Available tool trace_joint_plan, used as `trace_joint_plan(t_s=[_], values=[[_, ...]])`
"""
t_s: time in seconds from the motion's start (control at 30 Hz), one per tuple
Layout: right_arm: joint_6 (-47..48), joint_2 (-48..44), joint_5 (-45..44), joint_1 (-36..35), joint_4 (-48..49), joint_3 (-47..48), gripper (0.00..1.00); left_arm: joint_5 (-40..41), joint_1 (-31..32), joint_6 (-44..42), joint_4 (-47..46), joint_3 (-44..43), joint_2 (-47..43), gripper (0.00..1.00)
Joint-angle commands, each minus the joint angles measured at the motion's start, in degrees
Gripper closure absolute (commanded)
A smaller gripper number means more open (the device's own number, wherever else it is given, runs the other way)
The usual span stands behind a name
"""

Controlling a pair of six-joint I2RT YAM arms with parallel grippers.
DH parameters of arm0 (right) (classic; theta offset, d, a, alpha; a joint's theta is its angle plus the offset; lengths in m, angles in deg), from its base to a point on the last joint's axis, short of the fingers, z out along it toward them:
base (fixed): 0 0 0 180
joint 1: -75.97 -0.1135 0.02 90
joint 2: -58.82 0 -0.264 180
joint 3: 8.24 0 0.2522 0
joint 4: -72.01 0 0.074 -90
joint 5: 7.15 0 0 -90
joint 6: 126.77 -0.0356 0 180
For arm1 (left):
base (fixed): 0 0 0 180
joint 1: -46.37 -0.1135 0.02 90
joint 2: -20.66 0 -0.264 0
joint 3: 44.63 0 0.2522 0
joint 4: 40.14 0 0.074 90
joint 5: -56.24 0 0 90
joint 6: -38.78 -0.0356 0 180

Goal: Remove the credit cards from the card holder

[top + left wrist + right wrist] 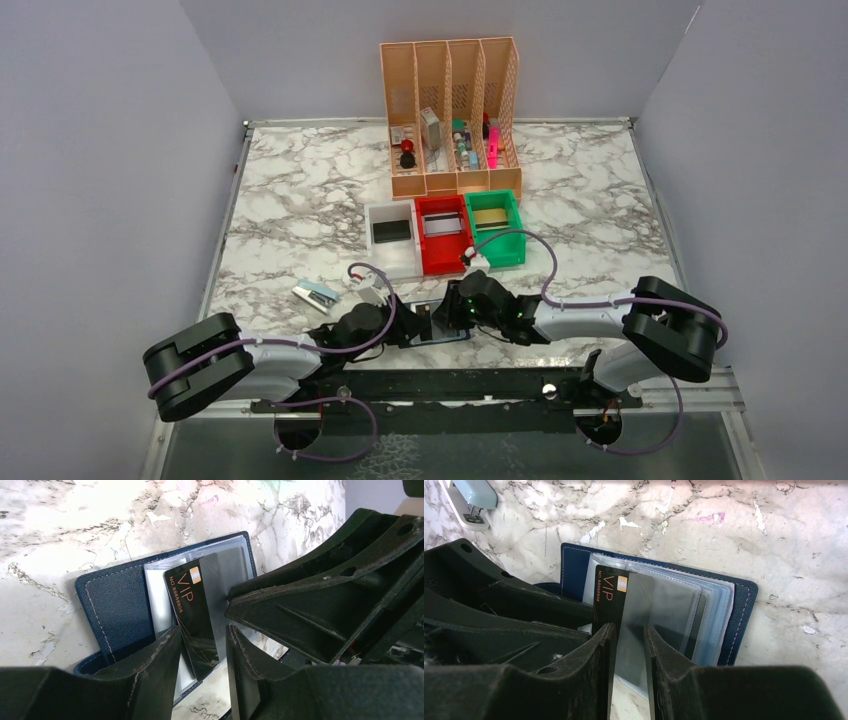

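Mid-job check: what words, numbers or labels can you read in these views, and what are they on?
"VIP": gold letters on the black card sticking out of the card holder.
"NO 8888808": small print beside it; digits uncertain.
Items in the orange rack: too small to read.

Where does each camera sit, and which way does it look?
Top external: above and behind, looking down on the table; left arm and right arm show.
Left wrist: on the left arm, looking along the left gripper at the card holder; the right gripper intrudes.
Right wrist: on the right arm, also facing the card holder; the left gripper shows at left.
Shared: both wrist views show the black VIP card.
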Motion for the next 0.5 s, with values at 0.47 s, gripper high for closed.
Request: trace_joint_plan(t_s=[0.47], values=[[-0.92,3.73,3.20,-0.01,-1.78,-3.25,0.69,-1.09,-0.09,0.83,4.89,-0.57,4.16,0.70]])
